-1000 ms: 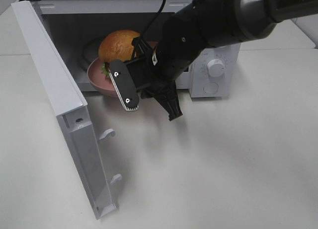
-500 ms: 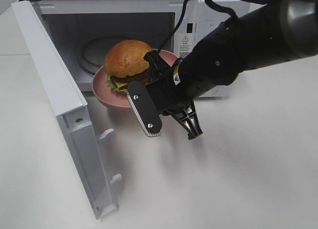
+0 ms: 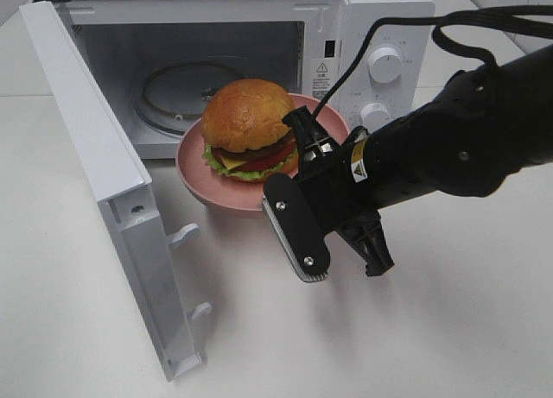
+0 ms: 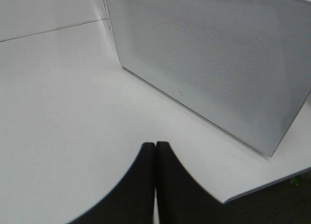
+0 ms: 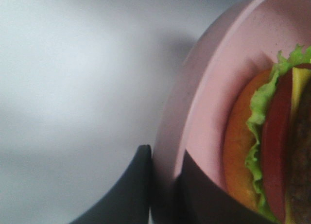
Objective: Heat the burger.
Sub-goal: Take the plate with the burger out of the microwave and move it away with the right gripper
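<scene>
White desk (image 3: 449,329) carries the open microwave (image 3: 233,61). Just outside its mouth, the right claw (image 5: 163,178) is clamped on the pink plate (image 3: 216,186) rim — the burger (image 3: 251,126) sits on it, soft and loosely stacked. Grip the plate, not the bun. Left claw (image 4: 155,151) is together, empty.

- Right arm (image 3: 471,139): glossy black rounded housing, thick.
- Black cable (image 3: 406,22) loops above the arm into the wrist.
- Small yellow-and-white warning label (image 3: 356,155) near the wrist.
- Right end effector (image 3: 339,264): flat black finger plate, two silver screws, ribbed tip.
- Left end effector (image 4: 155,151): matte black fingers.
</scene>
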`<state>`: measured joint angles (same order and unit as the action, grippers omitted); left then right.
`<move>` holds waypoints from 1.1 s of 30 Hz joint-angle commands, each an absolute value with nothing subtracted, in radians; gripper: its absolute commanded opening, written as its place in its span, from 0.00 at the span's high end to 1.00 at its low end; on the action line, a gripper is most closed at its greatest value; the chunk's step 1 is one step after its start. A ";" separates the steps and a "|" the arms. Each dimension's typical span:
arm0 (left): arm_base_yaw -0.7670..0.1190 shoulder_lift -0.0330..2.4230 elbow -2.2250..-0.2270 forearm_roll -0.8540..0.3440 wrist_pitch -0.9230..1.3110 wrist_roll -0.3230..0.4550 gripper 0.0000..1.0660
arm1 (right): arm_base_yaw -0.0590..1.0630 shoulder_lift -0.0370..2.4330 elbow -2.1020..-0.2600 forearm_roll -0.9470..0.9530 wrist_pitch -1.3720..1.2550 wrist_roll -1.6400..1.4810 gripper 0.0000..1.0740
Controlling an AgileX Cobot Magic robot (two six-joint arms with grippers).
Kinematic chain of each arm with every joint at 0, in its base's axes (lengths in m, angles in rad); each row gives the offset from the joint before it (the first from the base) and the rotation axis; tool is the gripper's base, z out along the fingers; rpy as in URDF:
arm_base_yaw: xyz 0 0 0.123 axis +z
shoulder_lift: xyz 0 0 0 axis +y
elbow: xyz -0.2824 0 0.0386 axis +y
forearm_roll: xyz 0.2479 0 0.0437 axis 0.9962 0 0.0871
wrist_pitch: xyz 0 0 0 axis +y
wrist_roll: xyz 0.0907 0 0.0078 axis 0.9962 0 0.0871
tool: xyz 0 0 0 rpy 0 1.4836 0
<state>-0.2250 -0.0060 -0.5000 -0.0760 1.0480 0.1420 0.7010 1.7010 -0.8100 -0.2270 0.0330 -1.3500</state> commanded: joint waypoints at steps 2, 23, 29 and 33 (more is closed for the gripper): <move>-0.222 -0.025 -0.496 -0.085 1.034 0.140 1.00 | 0.699 1.627 -0.742 -0.251 -0.054 -1.362 1.00; -0.222 -0.025 -0.496 -0.085 1.034 0.140 1.00 | 0.699 1.440 -0.471 -0.272 -0.026 -1.357 1.00; -0.222 -0.025 -0.496 -0.085 1.034 0.140 1.00 | 0.699 1.428 -0.419 -0.272 -0.025 -1.270 1.00; -0.222 -0.025 -0.496 -0.085 1.034 0.140 1.00 | 0.699 1.428 -0.406 -0.272 -0.023 -1.225 1.00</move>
